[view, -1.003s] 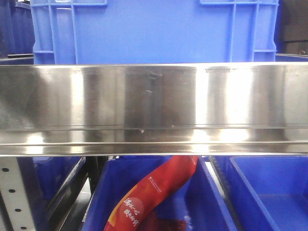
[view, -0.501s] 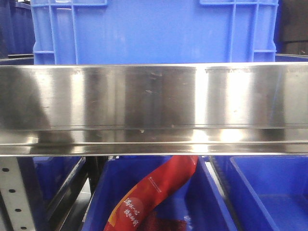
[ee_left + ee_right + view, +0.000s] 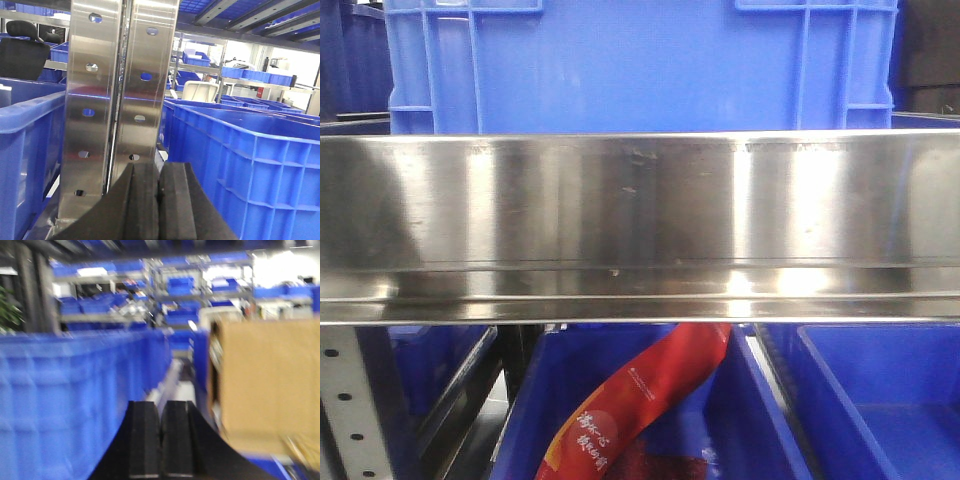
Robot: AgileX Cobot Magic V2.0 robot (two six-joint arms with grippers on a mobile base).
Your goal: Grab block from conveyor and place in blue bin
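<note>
No block and no conveyor show in any view. My left gripper (image 3: pixel 159 172) is shut with nothing between its black pads; it hangs in front of a perforated steel upright (image 3: pixel 100 100), with a blue bin (image 3: pixel 250 165) to its right. My right gripper (image 3: pixel 161 405) is also shut and empty, in a blurred view between a long blue bin wall (image 3: pixel 65 390) and a brown cardboard box (image 3: pixel 265 380). The front view shows neither gripper, only a blue bin (image 3: pixel 640 60) above a steel rail (image 3: pixel 640 220).
Below the rail, a blue bin (image 3: pixel 760 410) holds a red printed packet (image 3: pixel 640 400), and another blue bin (image 3: pixel 880 400) sits to its right. Another blue bin (image 3: pixel 25 150) stands left of the upright. Shelving with more bins fills the background.
Only the reflections on the steel rail have shifted: a dark patch has appeared at its left end. The bins and the red packet have not moved.
</note>
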